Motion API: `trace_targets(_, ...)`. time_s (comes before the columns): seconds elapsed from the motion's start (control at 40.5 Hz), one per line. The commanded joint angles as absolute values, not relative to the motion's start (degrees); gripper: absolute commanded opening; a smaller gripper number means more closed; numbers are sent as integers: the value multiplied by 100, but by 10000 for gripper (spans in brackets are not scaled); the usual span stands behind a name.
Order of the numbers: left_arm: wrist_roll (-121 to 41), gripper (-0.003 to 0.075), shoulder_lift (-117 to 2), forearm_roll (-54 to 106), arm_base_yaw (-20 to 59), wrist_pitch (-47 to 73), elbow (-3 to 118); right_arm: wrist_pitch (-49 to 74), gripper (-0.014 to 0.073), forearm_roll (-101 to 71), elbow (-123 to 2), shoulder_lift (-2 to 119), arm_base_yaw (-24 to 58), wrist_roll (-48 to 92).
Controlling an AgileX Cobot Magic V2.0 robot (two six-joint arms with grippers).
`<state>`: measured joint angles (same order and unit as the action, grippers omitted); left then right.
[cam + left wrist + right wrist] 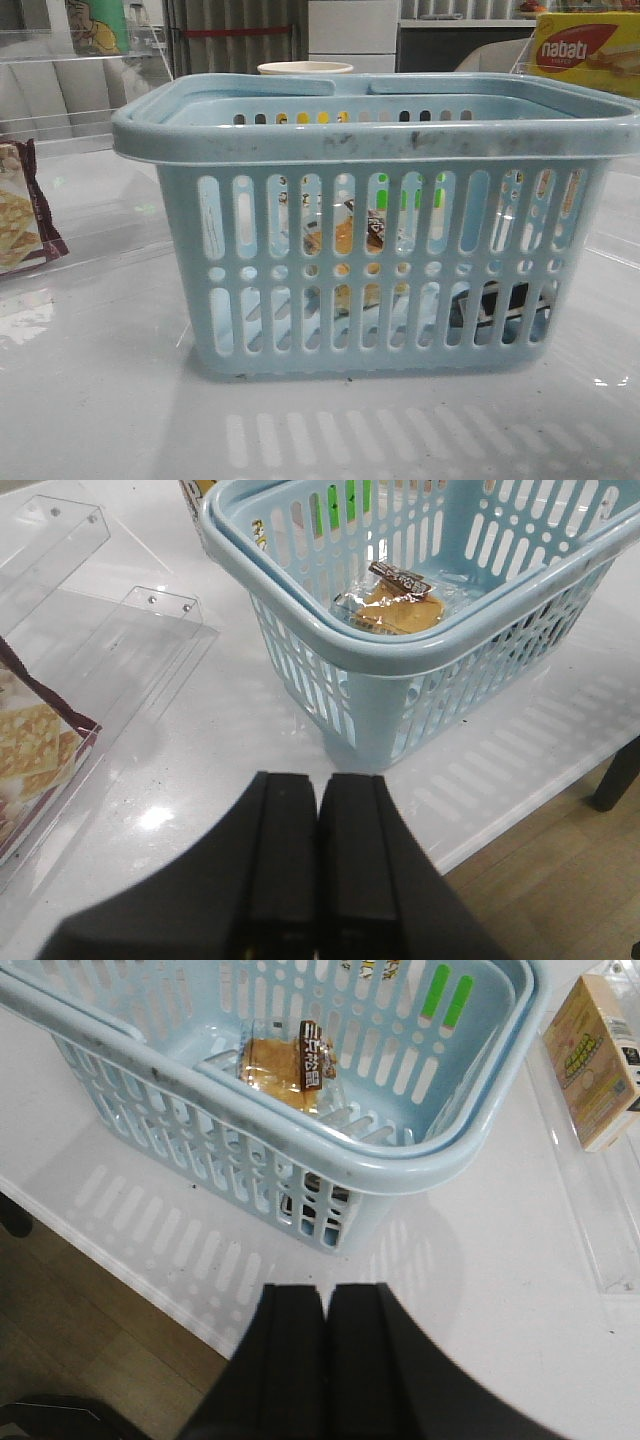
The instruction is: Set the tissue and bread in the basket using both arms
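The light-blue basket point(380, 140) stands in the middle of the white table. The bread point(345, 235) lies on its floor and shows through the slots. It also shows from above in the left wrist view point(395, 605) and the right wrist view point(285, 1065). The tissue point(500, 300), a dark flat pack, lies low in the basket's right part and shows only through the slots. It shows the same way in the right wrist view point(312, 1203). My left gripper point(320, 777) is shut and empty, back from the basket point(400, 660). My right gripper point(326, 1290) is shut and empty, back from the basket point(330, 1155). Neither gripper shows in the front view.
A maroon-edged cracker bag point(20, 210) lies at the left and shows in the left wrist view point(30, 760). A yellow nabati box point(585, 50) stands far right. A pale cup point(305, 68) is behind the basket. Clear acrylic stands point(150, 630) and a tan box point(595, 1060) flank it. The table edge point(150, 1270) is near.
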<state>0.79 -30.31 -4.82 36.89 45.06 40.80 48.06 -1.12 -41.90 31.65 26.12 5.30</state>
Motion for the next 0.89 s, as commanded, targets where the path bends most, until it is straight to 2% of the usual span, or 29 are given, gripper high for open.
trace_targets(0.0,131,92,-3064,-498,3740,4095,4245,4438,57,-93,-4359,3178,2615,602)
trace_targets(0.346,131,92,-2825,-525,3579,4094,4235,4444,57,-93,-4359,3178,2615,602)
trace_targets(0.444,131,92,-2550,-578,3042,3884,4053,4450,57,-93,-4359,3178,2615,602)
trace_targets(0.543,131,92,-2126,-564,2378,3064,3568,4450,57,-93,-4359,3178,2615,602)
trace_targets(0.716,131,92,-1103,-558,1301,1610,2264,4450,57,-93,-4359,3178,2615,602)
trace_targets(0.864,131,92,-351,-327,535,868,1214,4450,57,-93,-4359,3178,2615,602)
